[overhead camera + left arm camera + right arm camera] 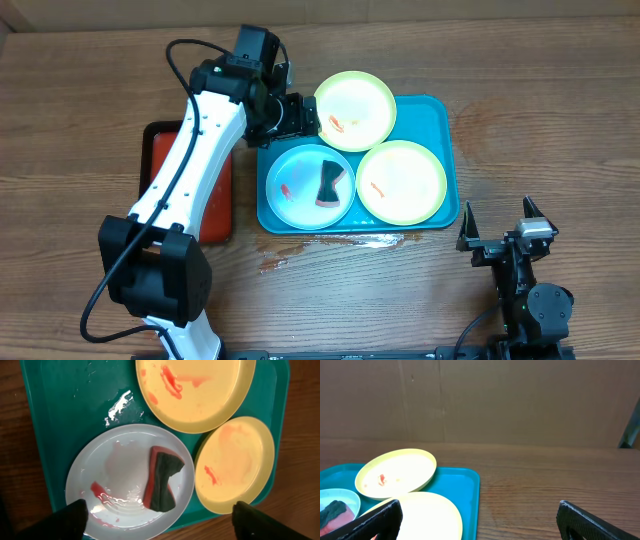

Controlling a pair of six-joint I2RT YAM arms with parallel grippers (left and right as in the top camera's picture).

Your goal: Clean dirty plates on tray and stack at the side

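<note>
Plates (402,182) are not yet stacked: all three are seen on the tray (432,112), none set aside. Nearest, at 5 o'clock off the tray, the right gripper (505,228) is held with fingers spread, empty. On the blue plate (300,165) at the tray's 8 o'clock a sponge (330,185) and red smears are seen; the yellow ones at 4 and 12 are smeared too. Farthest, at 11 o'clock, the left gripper (305,120) is spread, empty
</note>
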